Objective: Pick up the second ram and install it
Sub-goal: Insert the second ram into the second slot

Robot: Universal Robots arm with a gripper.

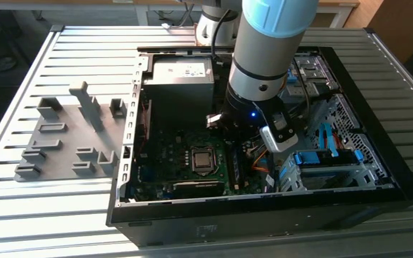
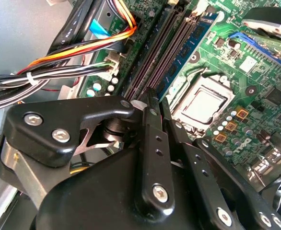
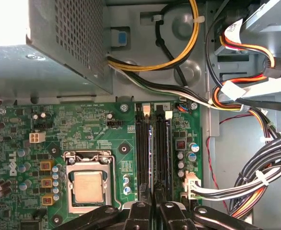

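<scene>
Gripper (image 3: 152, 205) is down inside the open computer case (image 1: 378, 177), over the memory slots of the green motherboard (image 3: 83, 124). In the exterior view the arm's wrist (image 1: 260, 91) hangs at about 2 o'clock from the CPU socket (image 1: 201, 159), and at 5 o'clock from the power supply (image 1: 181, 75).

Jaws: drawn nearly together, clamped on the thin edge of the second ram (image 3: 153, 153). In the first wrist view the stick appears edge-on as a narrow dark line. It runs straight out from between the black fingers (image 3: 139, 213) and lies along the slots between two white end latches (image 3: 168, 115). I cannot tell whether it is fully seated.

In the second wrist view the fingertips (image 2: 152, 103) meet at the near end of the slot rows, with the bare metal CPU socket just beside them.

A bundle of orange, yellow and black cables (image 3: 255, 182) lies close beside the slots.

The gray holder blocks (image 1: 70, 134) sit on the slatted table (image 1: 20, 215), at 9 o'clock from the case and well apart from the gripper.
</scene>
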